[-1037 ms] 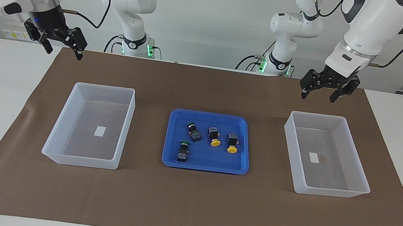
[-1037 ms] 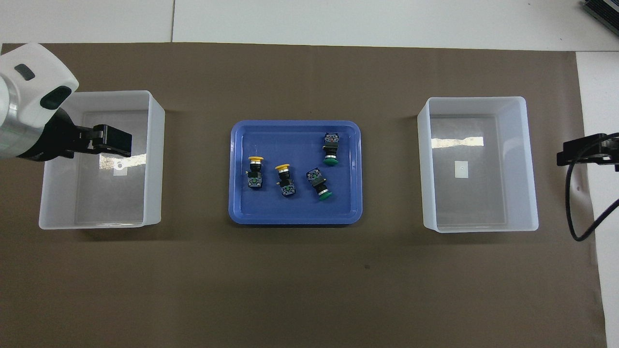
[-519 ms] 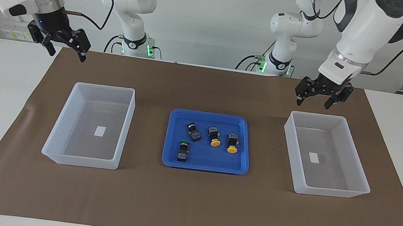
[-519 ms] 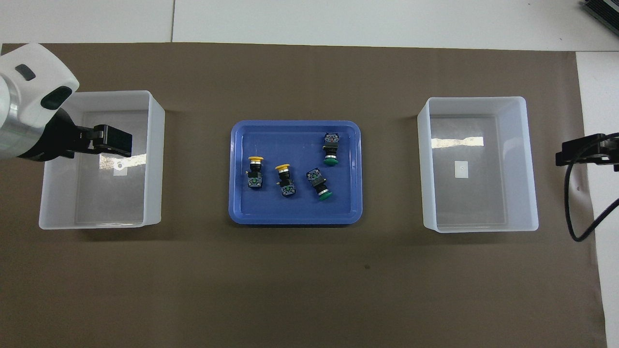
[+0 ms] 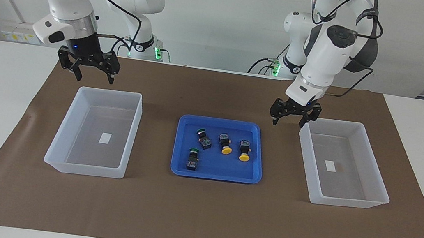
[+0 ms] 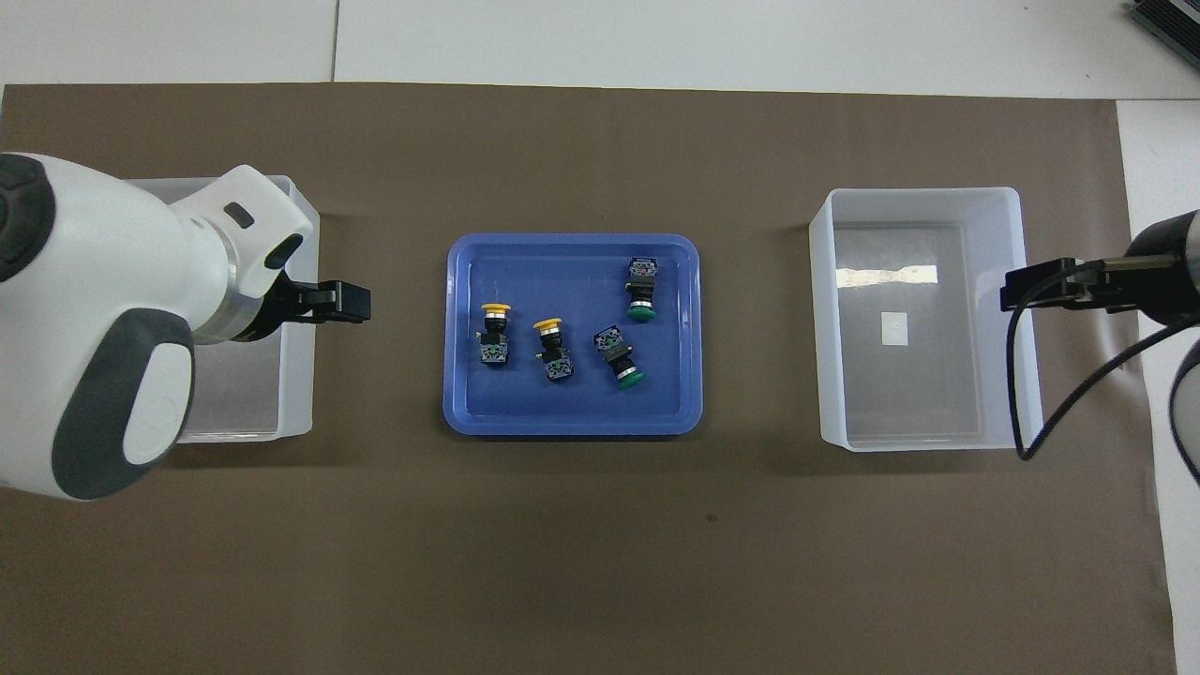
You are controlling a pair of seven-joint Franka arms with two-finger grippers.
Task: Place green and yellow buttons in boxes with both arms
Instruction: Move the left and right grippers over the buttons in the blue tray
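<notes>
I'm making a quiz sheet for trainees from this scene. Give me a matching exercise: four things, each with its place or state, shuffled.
Things:
1. yellow buttons
2. left gripper
3. right gripper
4. white boxes

Places or states:
A. open, above the mat between tray and a box
B. holding no buttons
C. in the blue tray, toward the left arm's end
D. open, over a box

Pairs: 1-C, 2-A, 3-D, 4-B

In the overhead view, the left arm (image 6: 103, 328) is covering much of the translucent box (image 6: 298, 375) beneath it, and the frame edge is cutting off the right arm (image 6: 1162, 281).
</notes>
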